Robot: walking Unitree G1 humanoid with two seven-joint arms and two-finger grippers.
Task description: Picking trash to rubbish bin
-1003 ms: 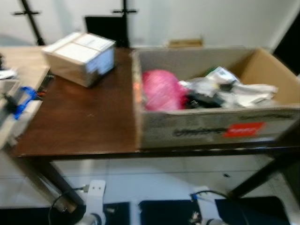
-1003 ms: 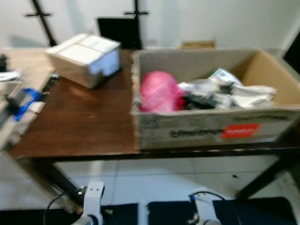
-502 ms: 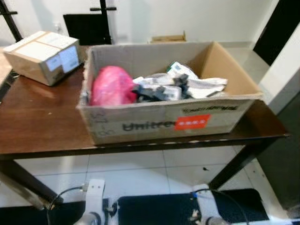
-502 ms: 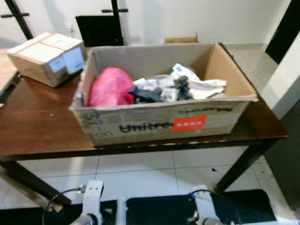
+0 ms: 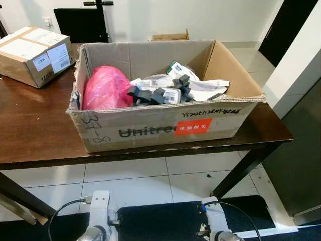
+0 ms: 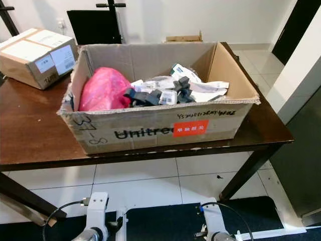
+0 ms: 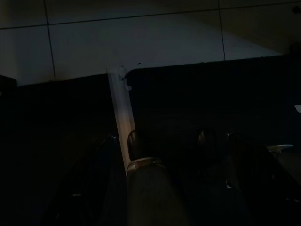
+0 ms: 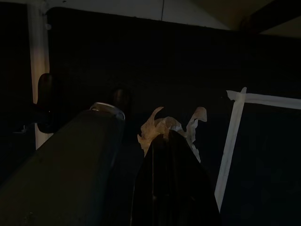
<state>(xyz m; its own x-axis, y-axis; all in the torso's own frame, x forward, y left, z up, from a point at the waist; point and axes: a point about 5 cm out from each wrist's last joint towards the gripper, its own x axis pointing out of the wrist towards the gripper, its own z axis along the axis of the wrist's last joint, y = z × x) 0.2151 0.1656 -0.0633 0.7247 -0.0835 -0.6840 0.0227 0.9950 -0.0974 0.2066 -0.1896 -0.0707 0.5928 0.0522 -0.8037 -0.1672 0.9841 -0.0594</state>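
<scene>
An open cardboard box (image 5: 165, 125) stands on a dark wooden table (image 5: 35, 130). In it lie a pink plastic bag (image 5: 106, 88) and a heap of white wrappers and dark scraps (image 5: 173, 89). Both arms hang low in front of the table, left arm (image 5: 100, 213) and right arm (image 5: 212, 221). In the dark right wrist view my right gripper (image 8: 136, 123) is shut on a crumpled piece of pale paper (image 8: 165, 126) at its fingertips, above a black floor mat. The left wrist view is very dark; the left gripper (image 7: 169, 155) hangs over the same mat.
A smaller taped carton (image 5: 32, 54) sits at the table's far left. A black mat (image 5: 165, 221) with white tape lines lies on the tiled floor under me. A grey cabinet or wall (image 5: 301, 150) stands to the right of the table. A black stand (image 5: 83, 22) stands behind.
The camera has swung to the right and steadied, so the big box now sits in the middle and sharp. Nothing on the table has moved; both arms still hang.
</scene>
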